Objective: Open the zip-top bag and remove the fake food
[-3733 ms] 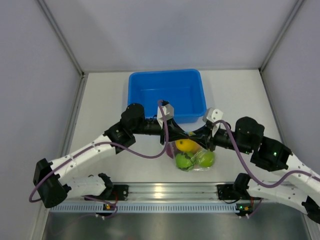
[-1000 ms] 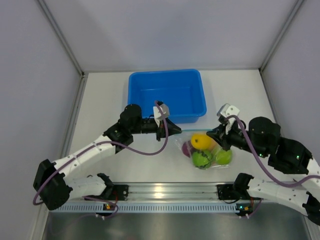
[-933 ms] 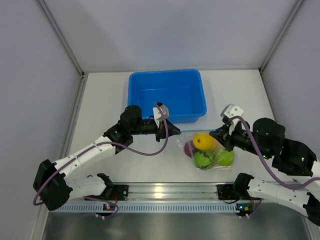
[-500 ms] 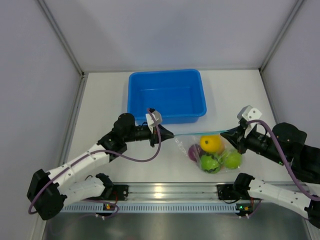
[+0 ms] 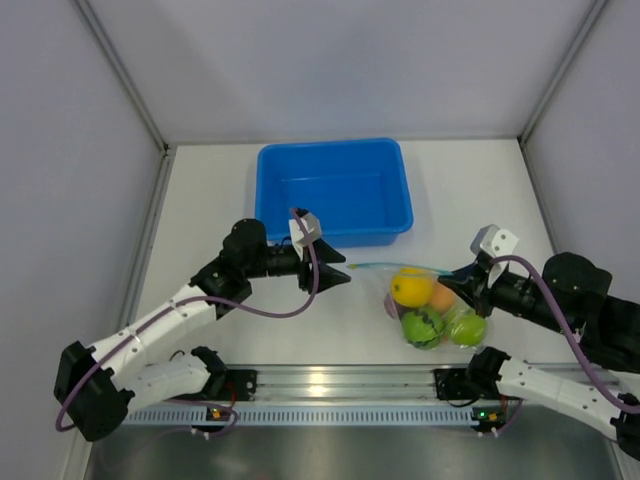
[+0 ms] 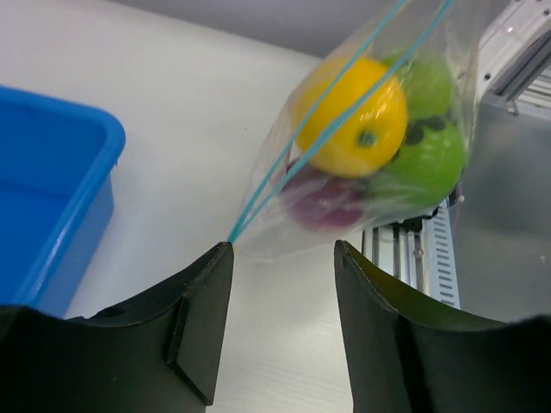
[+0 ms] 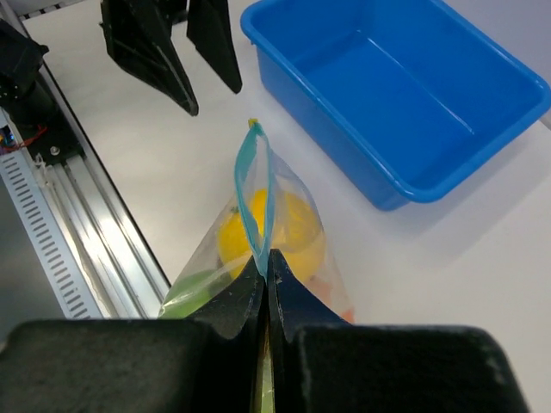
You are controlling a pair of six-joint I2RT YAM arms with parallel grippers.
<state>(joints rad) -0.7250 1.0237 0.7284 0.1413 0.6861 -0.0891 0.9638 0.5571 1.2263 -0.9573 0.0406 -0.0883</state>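
The zip-top bag (image 5: 428, 302) hangs from my right gripper (image 5: 453, 281), which is shut on one end of its teal zipper strip (image 7: 255, 194). Inside lies fake food: a yellow fruit (image 5: 411, 287), a dark green striped one (image 5: 422, 327), a lime green one (image 5: 467, 327), a peach-orange one (image 5: 441, 297) and a purple one (image 6: 323, 202). The two zipper tracks stand slightly apart in the right wrist view. My left gripper (image 5: 343, 270) is open, left of the bag. The strip's free end (image 6: 234, 237) sits just by the left fingertip (image 6: 219, 258), with nothing between the jaws.
A blue tub (image 5: 335, 190), with nothing showing in it, stands behind the bag at the table's back middle. The aluminium rail (image 5: 340, 381) runs along the near edge just in front of the bag. Grey walls close in the table's left, right and back.
My left gripper has opened and let go of the zipper's end. The right gripper has drawn the bag to the right, away from the left one.
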